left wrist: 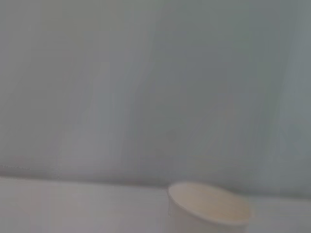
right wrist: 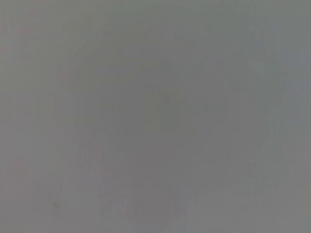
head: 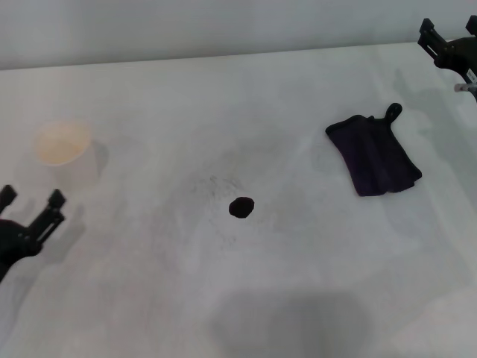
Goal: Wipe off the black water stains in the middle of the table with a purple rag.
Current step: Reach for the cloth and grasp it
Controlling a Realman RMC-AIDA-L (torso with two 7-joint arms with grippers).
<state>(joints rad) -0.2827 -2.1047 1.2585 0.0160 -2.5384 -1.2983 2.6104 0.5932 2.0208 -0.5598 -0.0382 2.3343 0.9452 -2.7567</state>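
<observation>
We see the purple rag [head: 375, 155] lying flat on the tabletop [head: 149, 298], right of the black water stains [head: 241, 207], long axis running toward us, loop tab farthest away. Left pincer [head: 30, 203] is spread wide near the white cup [head: 63, 153]; the right pincer [head: 447, 41] is spread wide too.

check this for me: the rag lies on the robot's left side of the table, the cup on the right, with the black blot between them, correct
Not quite: the sides are swapped. In the head view the rag lies on the robot's right side of the table, and the cup stands on the left. The black blot is indeed between them.
</observation>
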